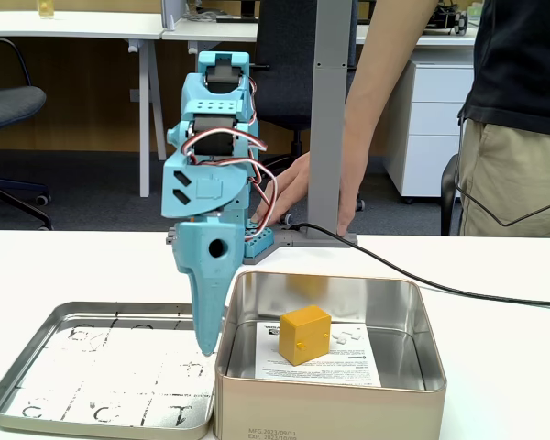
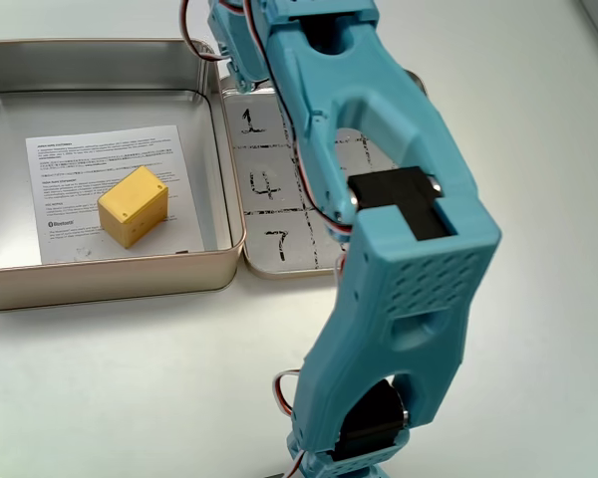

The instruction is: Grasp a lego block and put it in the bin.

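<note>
Lego block (image 1: 304, 335), yellow-orange, lies inside the bin (image 1: 422, 321), on the white printed sheet (image 1: 348, 367) covering the floor; it touches no wall. In a fixed view from above, the block (image 2: 134, 205) sits on the sheet's lower right part, turned at an angle to the bin's walls (image 2: 214, 129).

Blue arm stands over the shallow metal tray (image 1: 37, 353), which lies just beside the bin on the white tabletop (image 1: 504, 348). Tool (image 1: 204, 346) points down at a slant above the tray, close to the bin's outer wall, holding nothing. Jaws seem closed together, though the side-on angle leaves this uncertain.

Tray floor bears a hand-drawn grid of numbers (image 2: 266, 184).

A person's hand (image 1: 289, 188) rests behind the arm's base.
</note>
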Controlling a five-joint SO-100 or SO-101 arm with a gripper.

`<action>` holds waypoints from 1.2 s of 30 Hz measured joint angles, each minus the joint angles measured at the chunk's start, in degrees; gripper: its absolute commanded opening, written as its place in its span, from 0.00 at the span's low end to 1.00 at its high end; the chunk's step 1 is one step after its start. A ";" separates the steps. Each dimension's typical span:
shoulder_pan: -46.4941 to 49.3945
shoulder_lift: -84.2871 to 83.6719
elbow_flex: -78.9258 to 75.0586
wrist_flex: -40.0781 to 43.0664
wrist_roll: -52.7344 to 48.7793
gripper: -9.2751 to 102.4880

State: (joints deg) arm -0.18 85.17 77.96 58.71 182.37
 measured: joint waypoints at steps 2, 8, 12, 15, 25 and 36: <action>0.00 0.00 0.00 0.00 0.00 0.08; 0.00 0.00 0.09 -1.05 -0.09 0.08; 0.97 1.41 -0.09 -1.85 -0.18 0.08; 2.99 2.55 -1.67 -3.08 -0.18 0.08; 3.16 -9.76 -33.22 0.35 -0.18 0.08; 1.76 -30.76 -76.20 19.07 -0.18 0.08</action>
State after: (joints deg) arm 1.58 54.40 1.76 77.78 182.20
